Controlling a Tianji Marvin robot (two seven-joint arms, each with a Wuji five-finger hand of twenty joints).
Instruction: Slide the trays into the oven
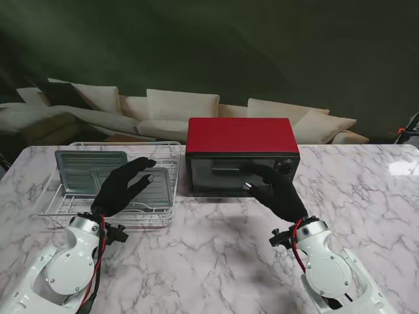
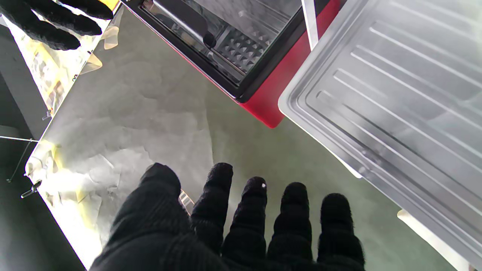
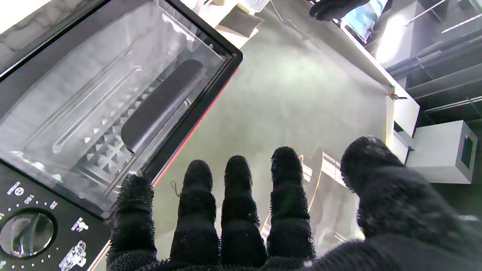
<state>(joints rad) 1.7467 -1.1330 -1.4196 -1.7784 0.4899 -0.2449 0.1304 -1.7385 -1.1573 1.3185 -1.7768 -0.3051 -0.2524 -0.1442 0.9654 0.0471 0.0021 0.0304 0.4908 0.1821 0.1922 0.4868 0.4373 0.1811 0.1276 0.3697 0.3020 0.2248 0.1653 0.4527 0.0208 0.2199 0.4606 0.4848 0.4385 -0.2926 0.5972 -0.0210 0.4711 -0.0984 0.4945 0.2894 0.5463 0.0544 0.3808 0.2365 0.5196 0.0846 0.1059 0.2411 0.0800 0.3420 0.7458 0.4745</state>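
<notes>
On the marble worktop (image 1: 216,242) a red oven (image 1: 241,156) stands near the middle with its glass door (image 1: 232,174) shut, and a white wire rack (image 1: 124,184) sits just to its left holding the metal trays (image 1: 88,171). One tray stands upright in the rack, and a second seems to lie beside it under the left hand (image 1: 123,188). That hand hovers over the rack with its fingers spread, holding nothing. The right hand (image 1: 275,190) is raised in front of the oven door, fingers likewise apart and empty, its fingertips near the door's dark handle (image 3: 162,103).

The step in hand looks to be opening the door, since no tray can go in while it is closed. To do it well, the right hand should hook its fingers over the handle along its length and pull outward and down in the door's own arc, keeping clear of the control knob (image 3: 26,233) beside it. The left hand should wait above the rack until the opening is free.

How the two trays overlap is hard to make out, as the left hand covers part of them. Whether the right fingertips already touch the door cannot be told. The oven's shelf rails are blurred behind the glass, and the left wrist view cuts off most of the tray (image 2: 391,94).
</notes>
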